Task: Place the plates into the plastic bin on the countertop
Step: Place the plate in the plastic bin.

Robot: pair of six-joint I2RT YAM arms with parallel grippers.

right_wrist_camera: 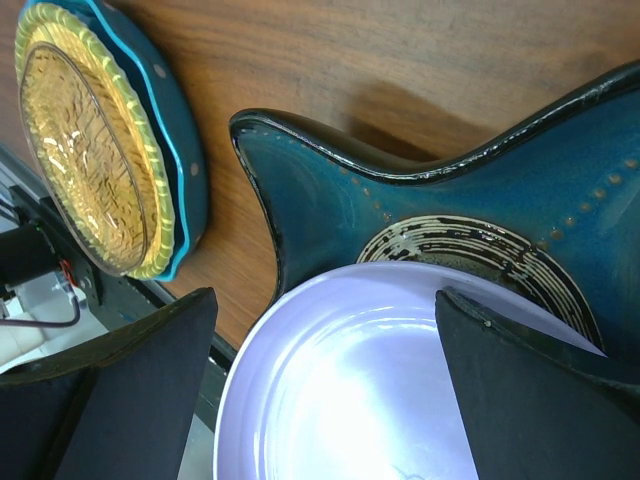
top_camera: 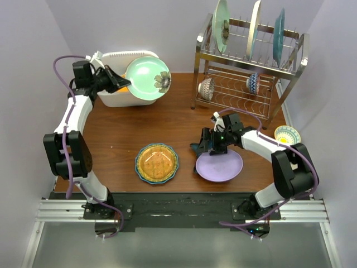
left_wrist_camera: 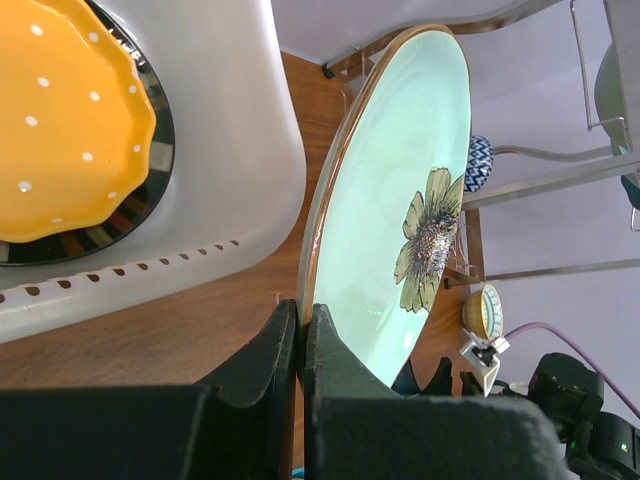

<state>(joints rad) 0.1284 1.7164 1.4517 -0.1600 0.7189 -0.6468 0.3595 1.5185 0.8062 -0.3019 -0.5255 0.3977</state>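
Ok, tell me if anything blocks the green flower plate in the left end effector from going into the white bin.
Nothing visible does. The left end effector grips the green flower plate on edge just beside the plastic bin; only the bin's own wall lies between. Inside lies an orange dotted plate, with open space above it.

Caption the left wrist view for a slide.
Left gripper pinches mint flower plate by white bin holding orange plate.
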